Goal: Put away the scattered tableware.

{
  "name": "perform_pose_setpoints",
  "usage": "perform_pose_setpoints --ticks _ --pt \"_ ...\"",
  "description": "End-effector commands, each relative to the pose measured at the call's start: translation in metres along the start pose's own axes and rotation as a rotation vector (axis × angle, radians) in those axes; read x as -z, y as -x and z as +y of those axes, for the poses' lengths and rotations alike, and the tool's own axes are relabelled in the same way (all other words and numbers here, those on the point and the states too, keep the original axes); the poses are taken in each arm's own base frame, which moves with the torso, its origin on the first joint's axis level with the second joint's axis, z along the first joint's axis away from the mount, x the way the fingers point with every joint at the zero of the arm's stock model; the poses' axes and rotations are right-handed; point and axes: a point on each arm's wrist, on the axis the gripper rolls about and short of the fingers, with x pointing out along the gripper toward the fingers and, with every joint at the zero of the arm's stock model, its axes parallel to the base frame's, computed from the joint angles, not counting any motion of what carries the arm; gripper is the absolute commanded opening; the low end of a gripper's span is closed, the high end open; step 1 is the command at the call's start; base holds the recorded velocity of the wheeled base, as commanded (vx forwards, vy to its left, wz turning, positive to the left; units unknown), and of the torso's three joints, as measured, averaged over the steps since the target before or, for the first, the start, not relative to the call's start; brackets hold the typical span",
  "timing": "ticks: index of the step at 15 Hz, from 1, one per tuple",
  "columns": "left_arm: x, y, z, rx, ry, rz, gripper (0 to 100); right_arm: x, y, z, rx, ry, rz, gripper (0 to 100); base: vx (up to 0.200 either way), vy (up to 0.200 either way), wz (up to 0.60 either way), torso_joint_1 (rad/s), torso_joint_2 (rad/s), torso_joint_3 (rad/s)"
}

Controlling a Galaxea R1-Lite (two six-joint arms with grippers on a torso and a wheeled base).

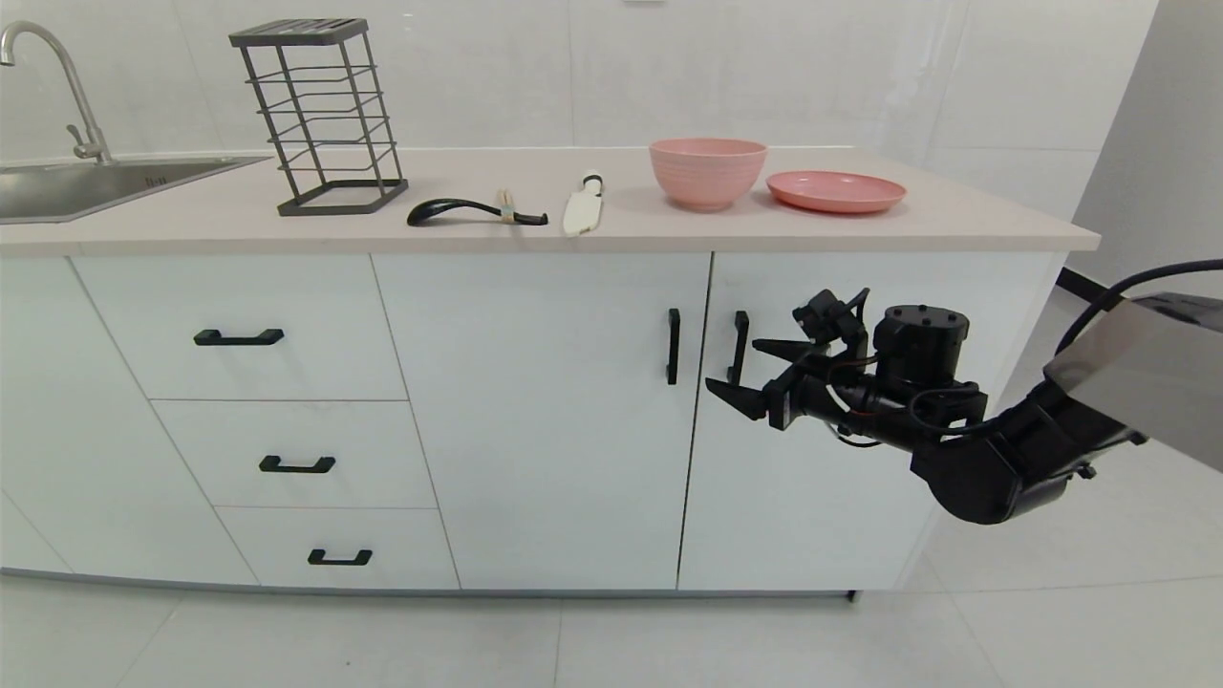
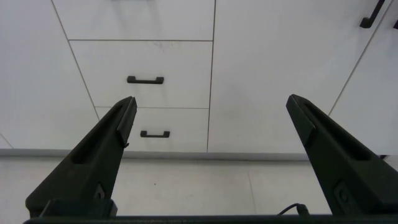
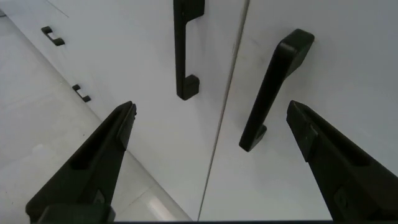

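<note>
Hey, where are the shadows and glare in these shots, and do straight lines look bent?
Head view: soft, short shadows under the pink bowl and pink plate, diffuse light; cabinet edges lean inward toward the floor but stay straight. Right wrist view: faint sheen on the floor tile. Left wrist view: no glare on the drawers.

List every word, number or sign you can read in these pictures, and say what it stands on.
No text can be read.
A small dark mark inside the sink is too small to read.
No print shows on the bowl, plate, rack or cabinet.
</note>
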Motion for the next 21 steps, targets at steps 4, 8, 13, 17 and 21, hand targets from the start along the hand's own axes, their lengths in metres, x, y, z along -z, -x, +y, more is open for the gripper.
perform_pose_setpoints --ticks 4,8,13,17,21 --pt "0.000 0.000 0.000 0.000 0.000 0.000 100 0.012 -0.004 -0.019 -0.009 0.005 -0.017 100 0.000 0.000 0.00 0.000 0.00 0.000" --pt "0.000 0.000 0.000 0.000 0.002 -0.002 100 0.019 -0.014 -0.023 -0.058 0.034 -0.063 100 0.000 0.000 0.00 0.000 0.00 0.000" --pt "0.000 0.000 0.000 0.014 -0.008 0.000 100 0.021 -0.019 -0.015 -0.155 0.082 -0.073 100 0.000 0.000 0.00 0.000 0.00 0.000" --pt "0.000 0.000 -0.002 0.092 -0.029 -0.001 100 0.020 -0.016 -0.008 -0.264 0.133 -0.090 100 0.000 0.000 0.00 0.000 0.00 0.000" --pt "0.000 0.000 -0.002 0.099 -0.043 -0.005 100 0.014 0.018 0.010 -0.364 0.134 -0.076 100 0.000 0.000 0.00 0.000 0.00 0.000"
